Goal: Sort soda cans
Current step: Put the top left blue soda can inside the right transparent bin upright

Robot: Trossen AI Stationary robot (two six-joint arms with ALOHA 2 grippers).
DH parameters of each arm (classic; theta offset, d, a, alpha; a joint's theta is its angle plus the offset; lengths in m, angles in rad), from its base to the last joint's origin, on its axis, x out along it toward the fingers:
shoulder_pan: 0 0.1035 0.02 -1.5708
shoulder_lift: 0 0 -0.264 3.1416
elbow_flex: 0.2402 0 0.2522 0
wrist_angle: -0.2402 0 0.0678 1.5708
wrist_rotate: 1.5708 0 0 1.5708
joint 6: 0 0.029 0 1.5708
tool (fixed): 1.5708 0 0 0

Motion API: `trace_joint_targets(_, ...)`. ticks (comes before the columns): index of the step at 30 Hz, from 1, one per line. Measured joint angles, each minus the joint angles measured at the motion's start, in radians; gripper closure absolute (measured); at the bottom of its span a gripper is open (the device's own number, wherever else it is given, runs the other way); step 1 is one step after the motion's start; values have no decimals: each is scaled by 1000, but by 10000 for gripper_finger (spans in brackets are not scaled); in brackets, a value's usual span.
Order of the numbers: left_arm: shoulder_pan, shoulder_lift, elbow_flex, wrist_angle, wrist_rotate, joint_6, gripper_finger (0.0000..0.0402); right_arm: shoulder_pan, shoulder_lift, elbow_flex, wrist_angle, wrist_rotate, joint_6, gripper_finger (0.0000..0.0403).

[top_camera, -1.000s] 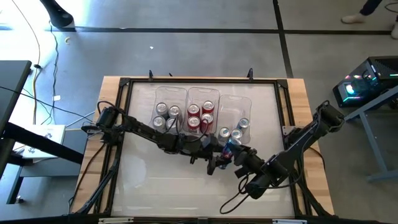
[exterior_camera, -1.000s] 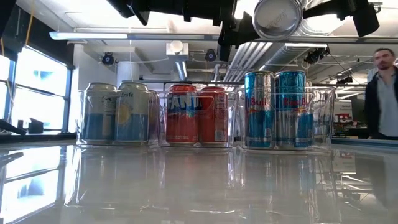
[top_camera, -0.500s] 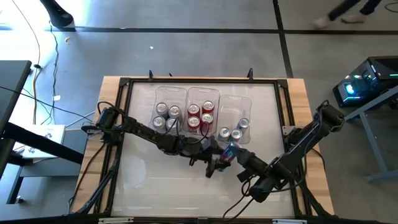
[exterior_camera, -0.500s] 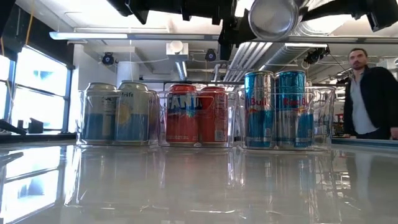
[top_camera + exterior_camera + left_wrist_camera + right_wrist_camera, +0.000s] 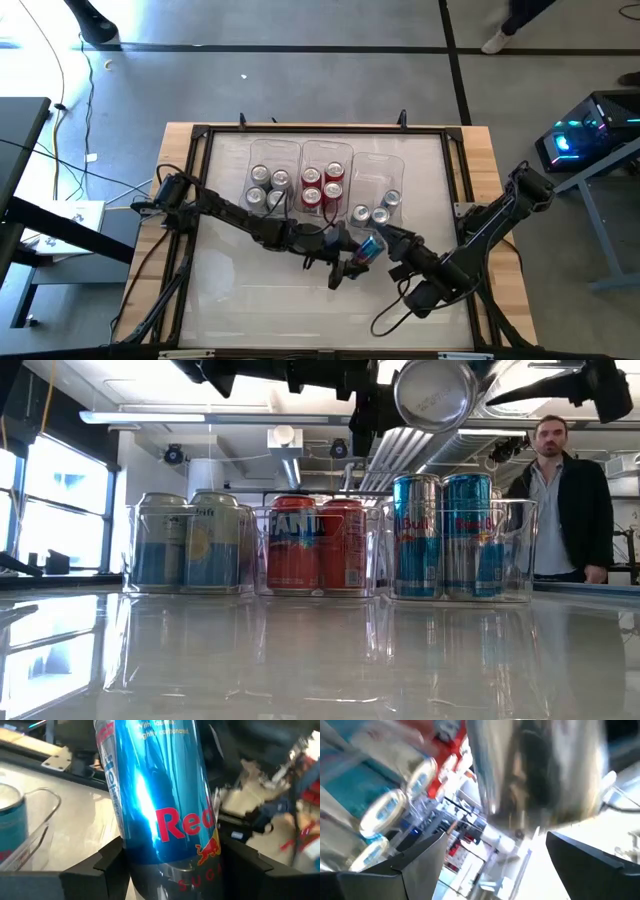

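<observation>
From above, silver, red and blue metal soda cans (image 5: pixel 325 186) already stood sorted in three clear plastic bins (image 5: pixel 379 163). One shiny blue can (image 5: pixel 368 246) was left, in the air between both claws.

The left wrist view showed the left claw (image 5: pixel 170 857) holding it.

The right claw (image 5: pixel 495 845) stood wide, touching nothing.

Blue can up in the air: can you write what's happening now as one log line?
stage: handover | left gripper: shut on blue can | right gripper: open beside it | can: above table, not binned
</observation>
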Motion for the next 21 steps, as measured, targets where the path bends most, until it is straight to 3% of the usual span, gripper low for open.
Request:
trace_joint_targets(5,-35,-2,-1,-15,11,126,172,0,-3,-1,-150,75,297,64)
trace_joint_targets(11,-85,-43,-2,-92,-171,287,172,16,-78,-1,-243,-73,727,68)
trace_joint_targets(18,-157,-81,-2,-114,-432,593,172,77,-213,-2,-105,-218,983,68)
trace_joint_targets(21,-172,-94,-7,-100,-474,633,172,113,-264,-5,-2,-260,1035,68)
